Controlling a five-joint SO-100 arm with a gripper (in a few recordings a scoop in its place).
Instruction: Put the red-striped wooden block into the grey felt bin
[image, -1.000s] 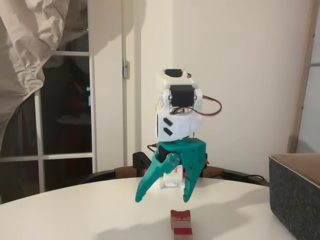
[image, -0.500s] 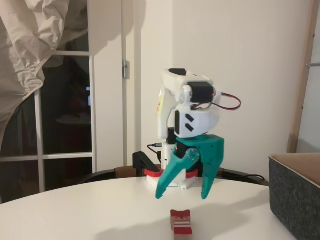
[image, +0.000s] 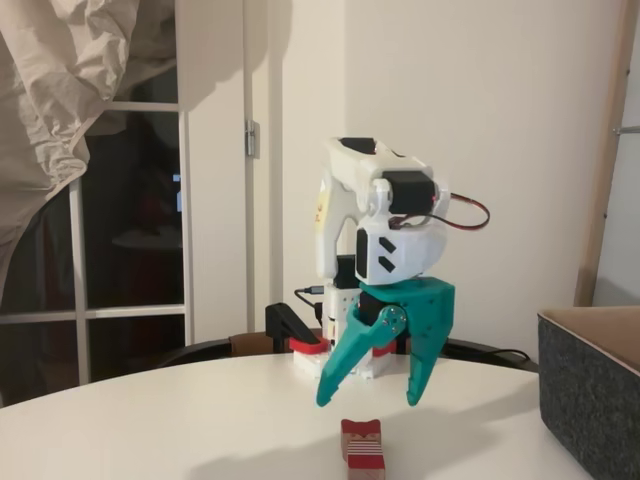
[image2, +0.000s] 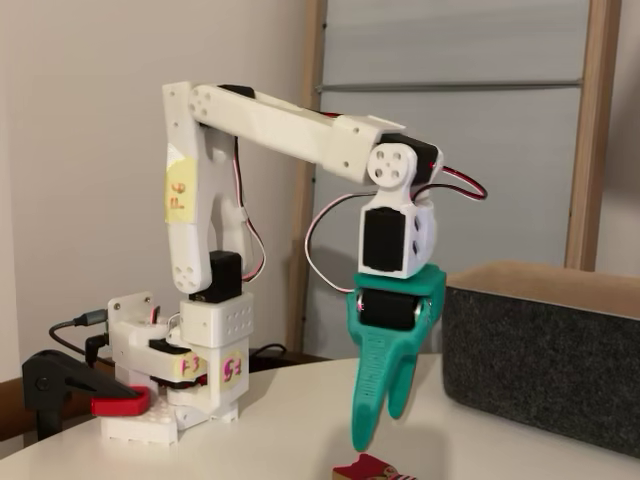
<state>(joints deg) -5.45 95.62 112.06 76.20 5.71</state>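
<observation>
Red-striped wooden block (image: 363, 447) standing on white table (image: 150, 420), untouched, at the bottom edge of both fixed views (image2: 375, 468); not yet gripped, not in bin.

Change over the last second: arm swung from picture-left toward picture-right in a fixed view and stayed level. Teal gripper (image: 371, 398), formerly up and left of the block, now poised almost directly above it, tips pointing down, clear air between tips and block. Jaws spread wide, holding nothing. Judged meaning: approach nearly lined up; remaining steps are descent, closure, lift, carry to bin.

Count, largest to smallest:
- table: one, round-edged, white.
- grey felt bin (image: 590, 395): one, at picture-right in both fixed views (image2: 545, 345), tan inner rim visible, well apart from block.
- arm: one, white links, red clamp at base (image2: 115, 403).
- gripper: one, two teal fingers (image2: 372, 385).
- block: one, stripes on lower half.
</observation>
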